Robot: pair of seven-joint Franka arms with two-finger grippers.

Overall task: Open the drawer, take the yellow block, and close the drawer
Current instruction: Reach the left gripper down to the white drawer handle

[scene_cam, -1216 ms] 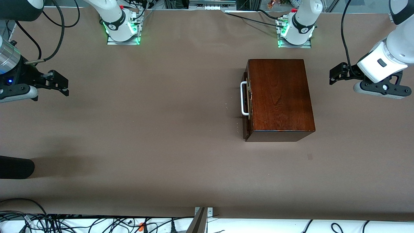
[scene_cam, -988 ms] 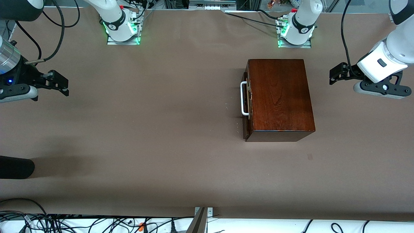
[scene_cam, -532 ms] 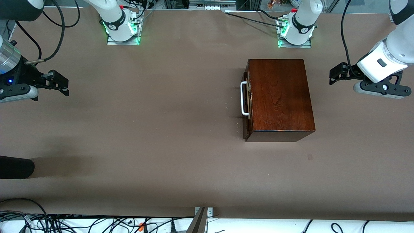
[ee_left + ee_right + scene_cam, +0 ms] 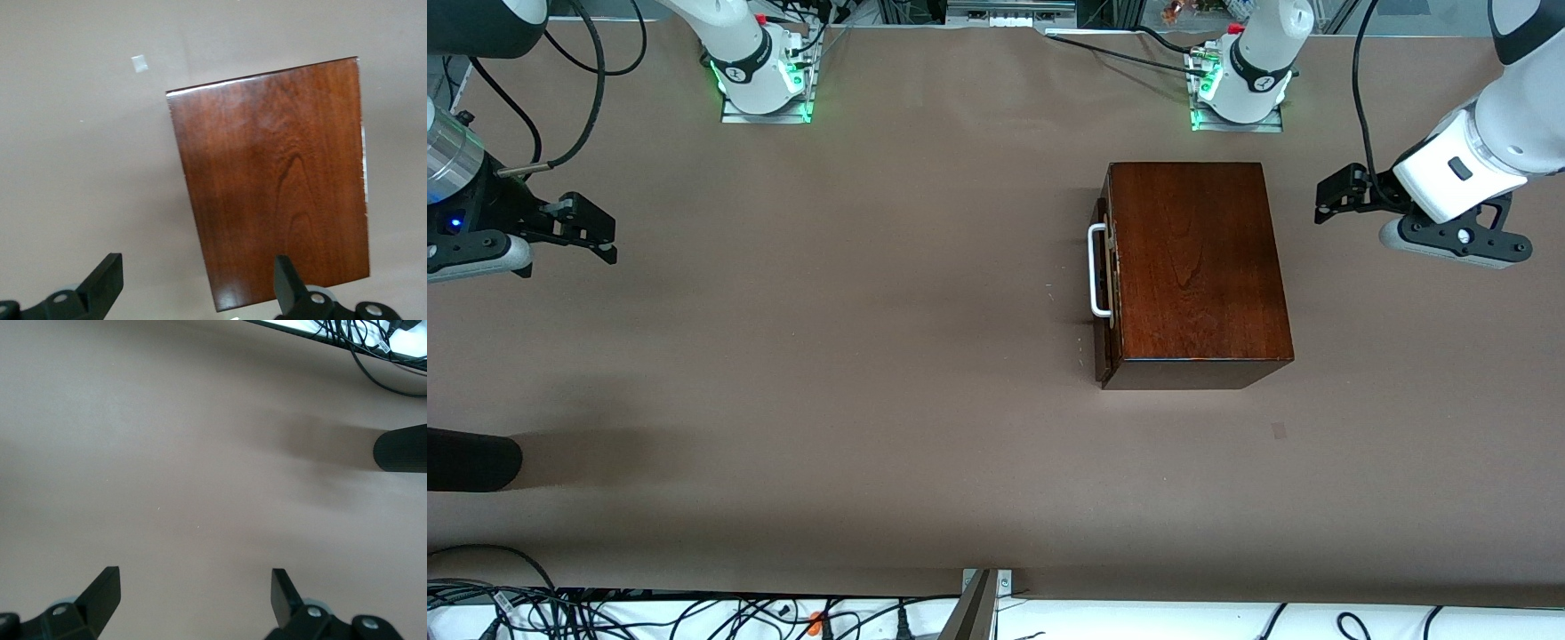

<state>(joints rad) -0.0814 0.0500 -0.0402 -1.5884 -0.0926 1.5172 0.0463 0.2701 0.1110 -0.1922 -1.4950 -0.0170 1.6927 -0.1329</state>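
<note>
The dark reddish-brown wooden box (image 4: 1196,267) stands on the brown table near the left arm's base. Its drawer (image 4: 1105,293) is shut, with the white U-shaped handle (image 4: 1096,271) facing the right arm's end of the table. The yellow block is hidden. My left gripper (image 4: 1332,197) hangs open and empty above the table beside the box, toward the left arm's end. In the left wrist view the box top (image 4: 280,180) lies past the spread gripper (image 4: 198,280). My right gripper (image 4: 594,233) waits open and empty over the right arm's end; its wrist view shows the gripper (image 4: 195,593) over bare table.
A black cylindrical object (image 4: 471,460) juts in at the right arm's end, nearer the front camera, and shows in the right wrist view (image 4: 400,448). Cables (image 4: 649,613) lie along the table's front edge. A small mark (image 4: 1279,431) sits on the table nearer the camera than the box.
My left gripper has shifted a little toward the box and toward the robots' bases. The right arm, the box and the drawer have not moved.
</note>
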